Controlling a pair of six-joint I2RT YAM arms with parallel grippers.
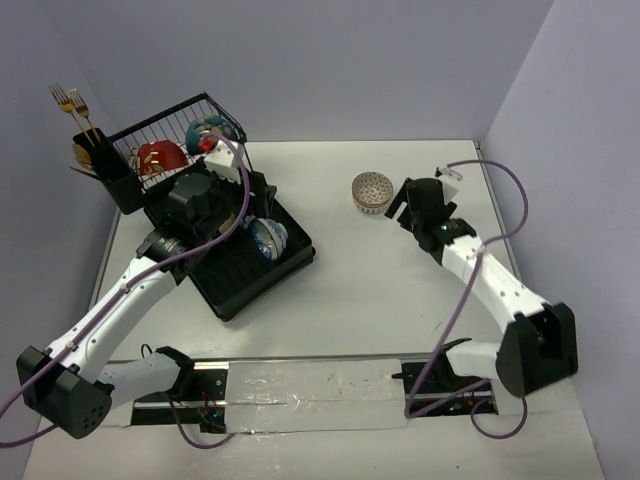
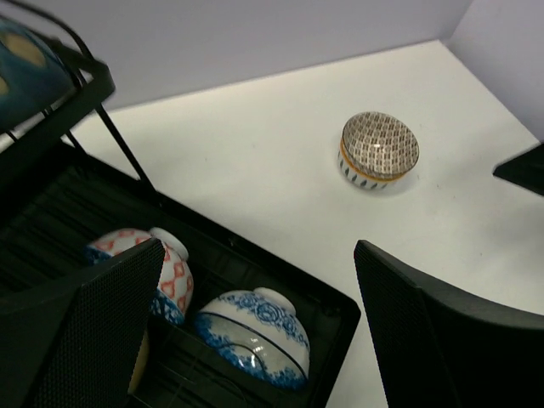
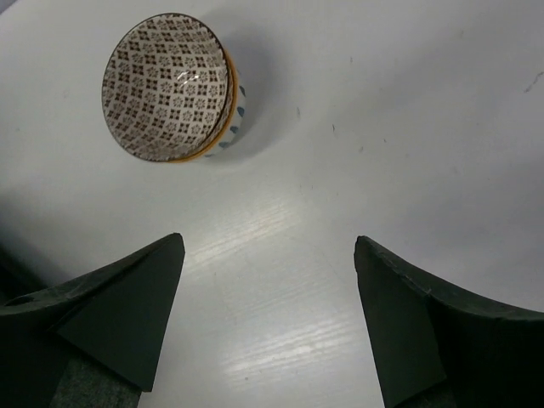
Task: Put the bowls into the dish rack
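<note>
- Right gripper (image 3: 268, 246), wide and empty, near the round brown-lattice ceramic bowl (image 3: 166, 85) lying on the white table (image 3: 382, 127): an off-centre pinch may tip it.
- Left gripper (image 2: 259, 251), wide and empty, above the black ribbed dish rack (image 2: 336, 310): dropping lower could bump the racked bowls (image 2: 255, 336).

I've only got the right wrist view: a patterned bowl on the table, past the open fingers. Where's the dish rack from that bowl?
Observer: The dish rack sits on the left side of the table, well apart from that patterned bowl.
Operator: Anything loaded up top?
Observer: Its upper tier holds a red bowl and a teal bowl.
Operator: And lower down?
Observer: A blue-and-white bowl and a red-and-blue bowl rest in its lower tier, under the open, empty left gripper.
</note>
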